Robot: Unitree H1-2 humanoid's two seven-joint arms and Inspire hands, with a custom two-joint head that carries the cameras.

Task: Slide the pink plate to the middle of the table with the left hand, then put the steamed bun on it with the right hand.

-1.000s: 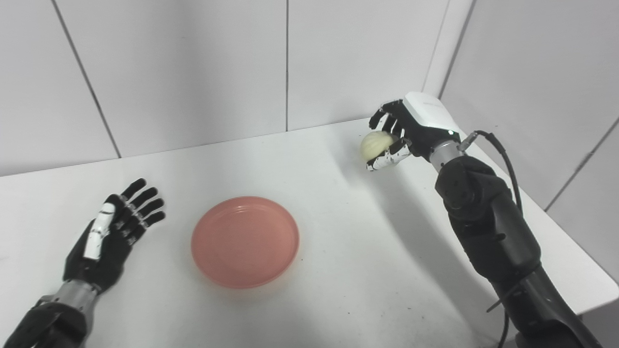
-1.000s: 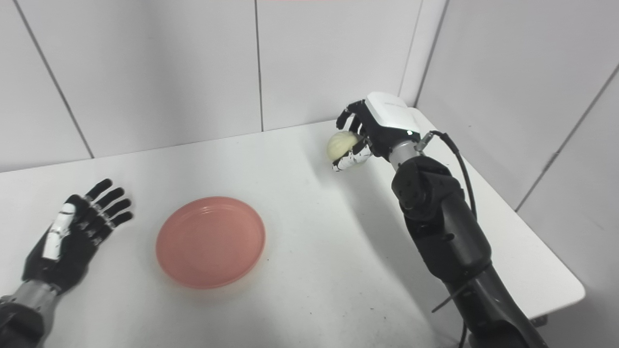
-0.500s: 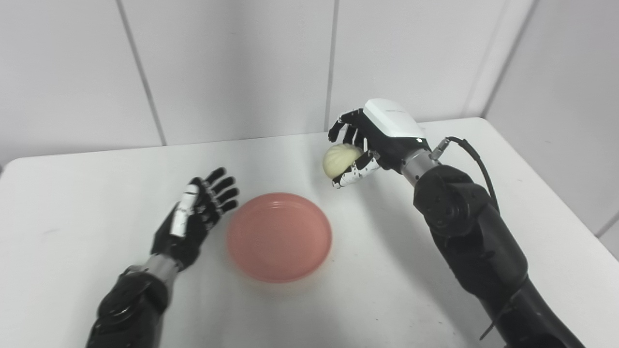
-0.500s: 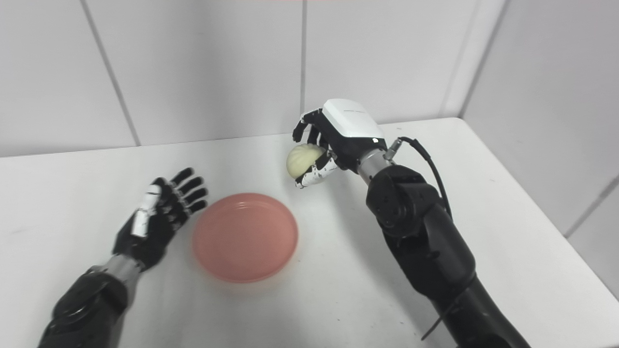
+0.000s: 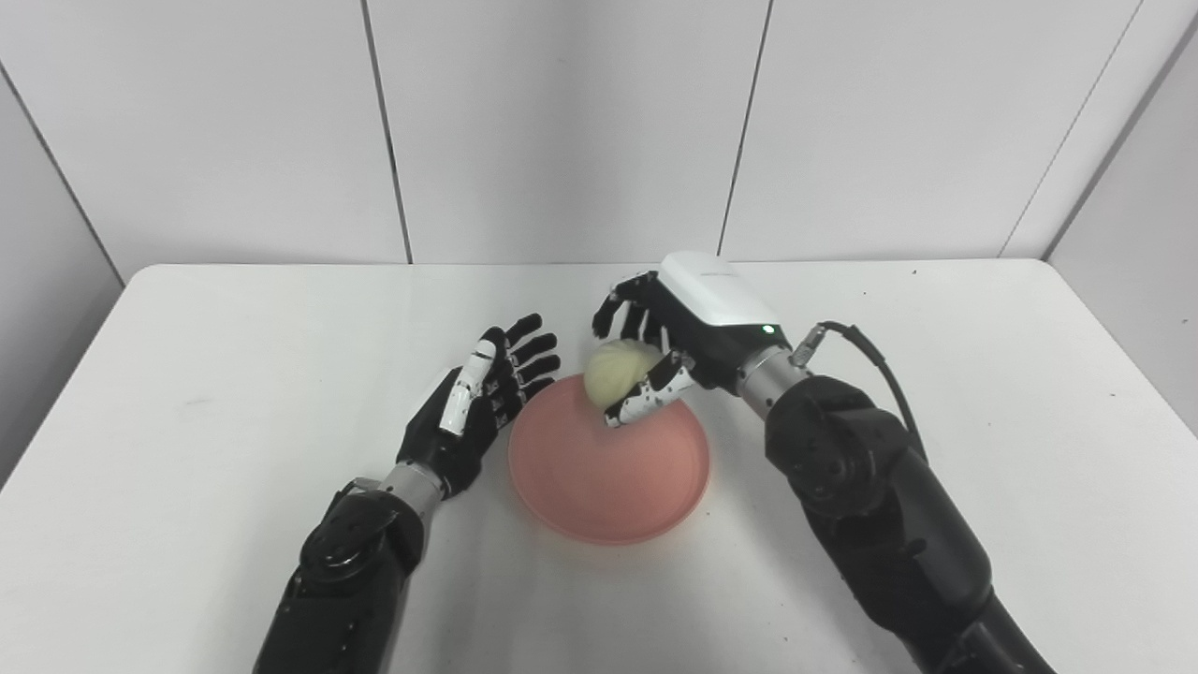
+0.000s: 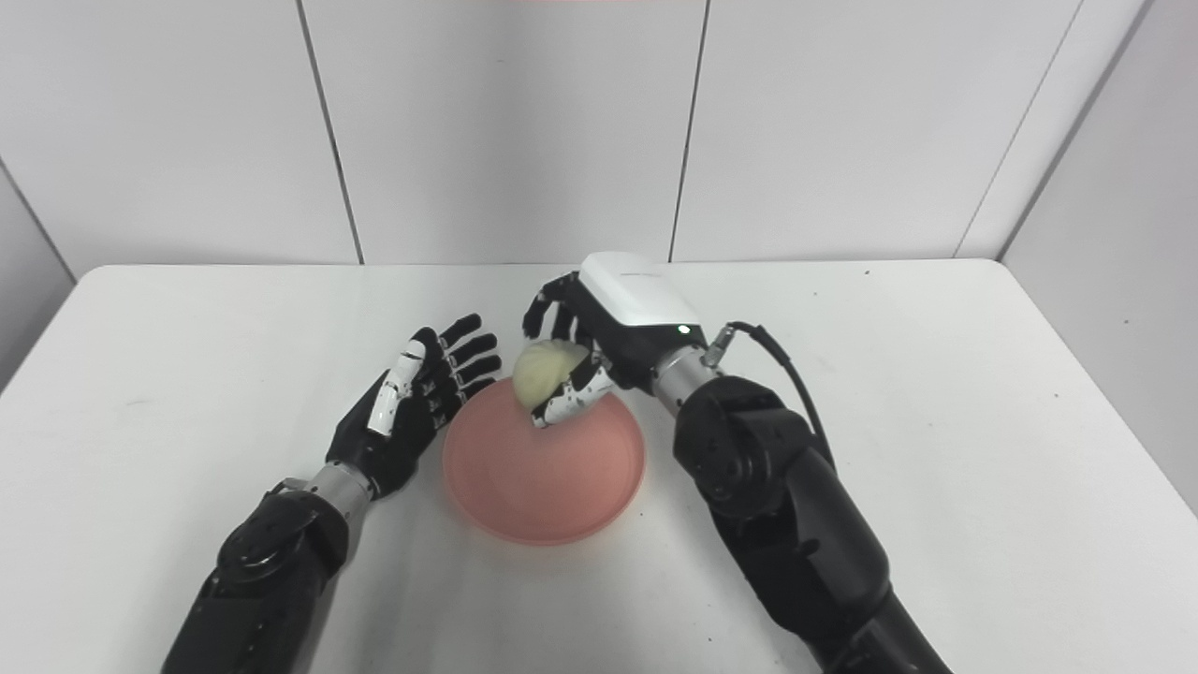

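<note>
counts: 1 pink plate (image 5: 608, 473), 1 steamed bun (image 5: 613, 370), 2 hands, 1 table (image 5: 983, 421).
plate contents: nothing resting in it; the floor of the plate that shows is bare pink.
bun: held in the right hand (image 5: 679, 342), over the far rim of the plate, on the side nearest that hand's fingers. Looks clear of the plate surface; can't tell whether its underside touches the rim.
right hand: closed around the bun. Fingers (image 5: 625, 314) curl over the top and far side, thumb (image 5: 646, 398) presses in from the near side. White back plate faces up, wrist runs off to the right of the plate.
left hand (image 6: 407, 407): holds nothing, fingers (image 6: 468, 351) straight and spread, pointing away from the robot. It is raised and turned on its edge just left of the plate; fingertips sit beside the plate's far-left rim, and contact with the rim can't be confirmed.
plate position: between the two hands, immediately right of the left hand and just below and in front of the right hand's fingers, flat on the table.
hand spacing: the left fingertips are near the bun, with a small gap between them and the right hand.
table: white, with only the plate resting on it.
</note>
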